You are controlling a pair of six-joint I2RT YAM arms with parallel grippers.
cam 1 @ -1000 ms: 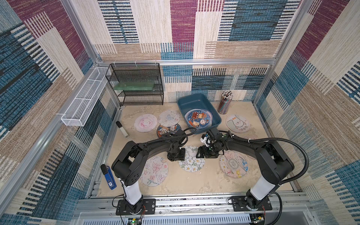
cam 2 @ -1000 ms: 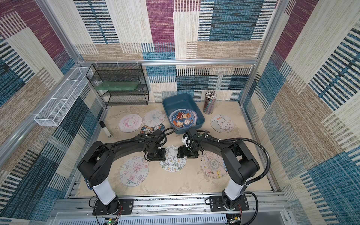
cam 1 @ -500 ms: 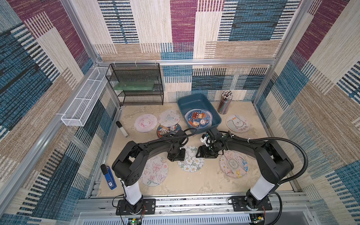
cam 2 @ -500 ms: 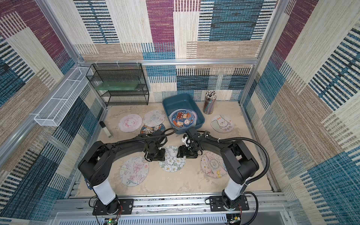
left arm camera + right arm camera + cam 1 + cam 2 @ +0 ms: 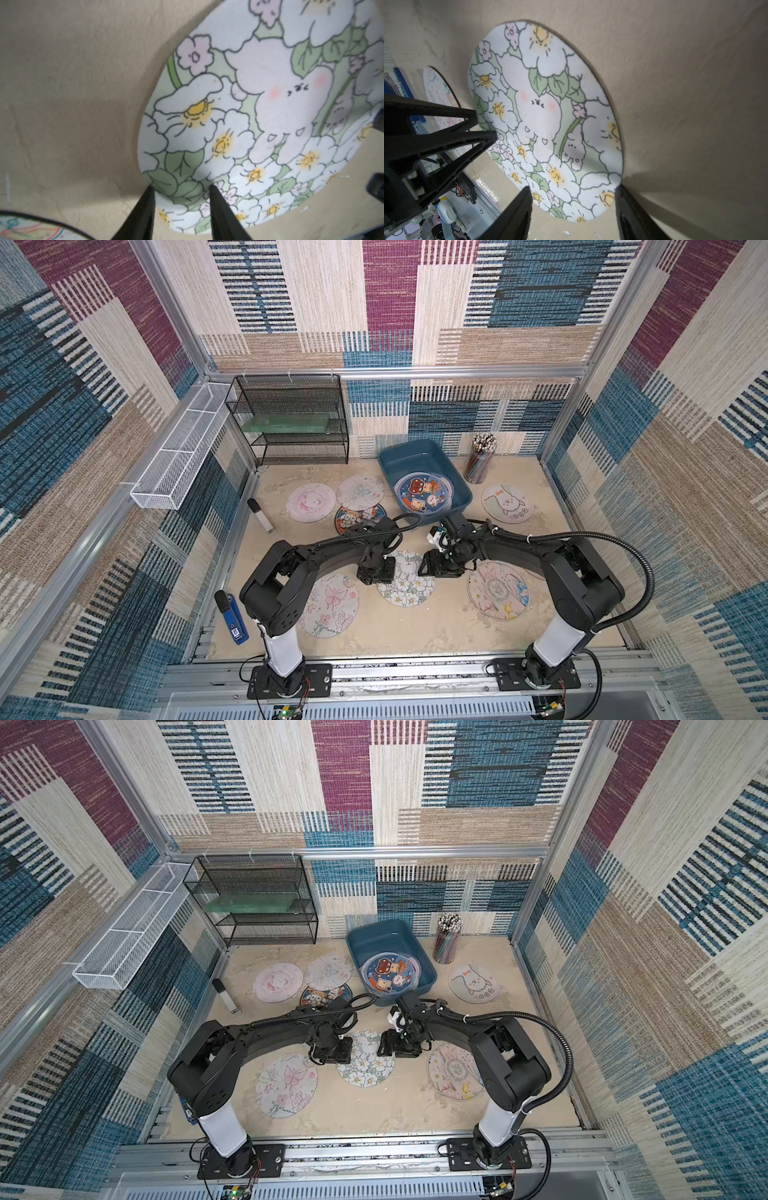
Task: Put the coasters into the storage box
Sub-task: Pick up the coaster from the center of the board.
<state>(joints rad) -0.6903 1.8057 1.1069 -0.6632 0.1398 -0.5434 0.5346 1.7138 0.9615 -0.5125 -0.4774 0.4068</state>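
A floral coaster (image 5: 406,580) (image 5: 365,1061) lies flat on the tan floor between my two grippers. My left gripper (image 5: 180,188) is open, its fingertips straddling the floral coaster's (image 5: 259,116) edge. My right gripper (image 5: 573,188) is open wider and straddles the floral coaster's (image 5: 546,116) opposite edge. The teal storage box (image 5: 409,454) (image 5: 380,936) stands behind them with a dark blue coaster (image 5: 424,492) inside. Other coasters lie around: pink (image 5: 310,502), butterfly (image 5: 360,492), dark blue (image 5: 359,517), white dog (image 5: 506,504), pink butterfly (image 5: 332,605), pastel (image 5: 498,591).
A black wire rack (image 5: 291,418) stands at the back left and a white wire tray (image 5: 178,452) hangs on the left wall. A cup of pencils (image 5: 480,458) stands right of the box. A blue stapler (image 5: 232,616) and a white marker (image 5: 261,516) lie at the left.
Both arms stay at almost the same place at the floral coaster's two sides. The floral coaster has shifted slightly to the left; no other coaster has moved.
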